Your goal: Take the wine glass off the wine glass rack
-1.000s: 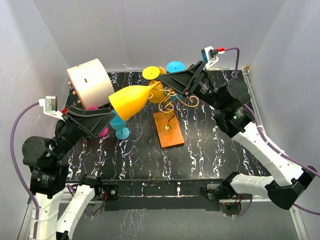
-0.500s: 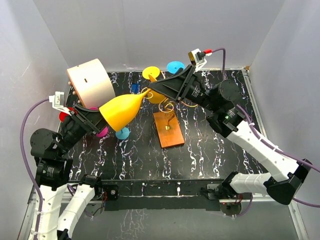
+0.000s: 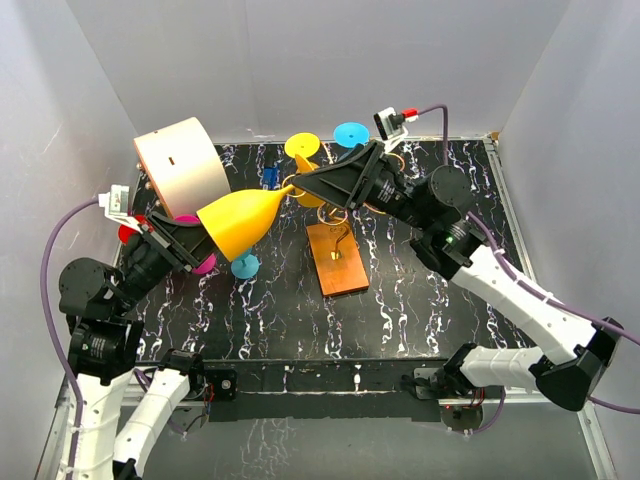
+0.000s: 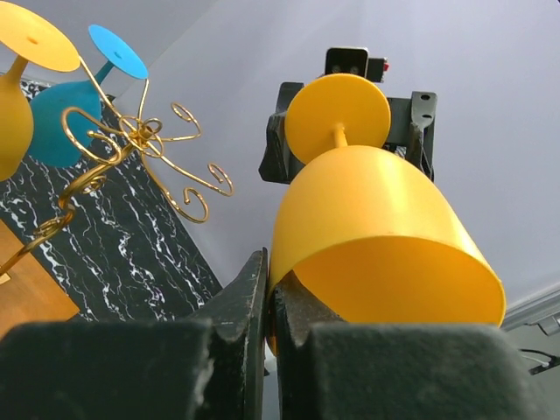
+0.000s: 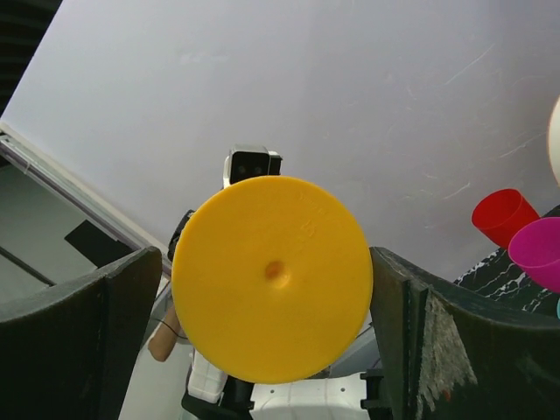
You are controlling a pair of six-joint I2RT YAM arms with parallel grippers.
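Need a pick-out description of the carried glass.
Find the gold wire rack on its orange-brown wooden base. Left of it, a large yellow wine glass hangs tilted, rim pinched by the left gripper. Only this glass is held in mid-air.

Reference: the wine glass (image 3: 245, 220) in my left gripper (image 3: 205, 233). Rack (image 3: 337, 258) blocks 3 to 4 o'clock; my right gripper (image 3: 298, 186) blocks 2 o'clock; cylinder (image 3: 180, 165) sits near at 11 o'clock. Blue glass (image 3: 243, 265) and pink cup (image 3: 207, 264) stand at 6 o'clock. Bare table (image 3: 290, 320) lies open at 5 o'clock.
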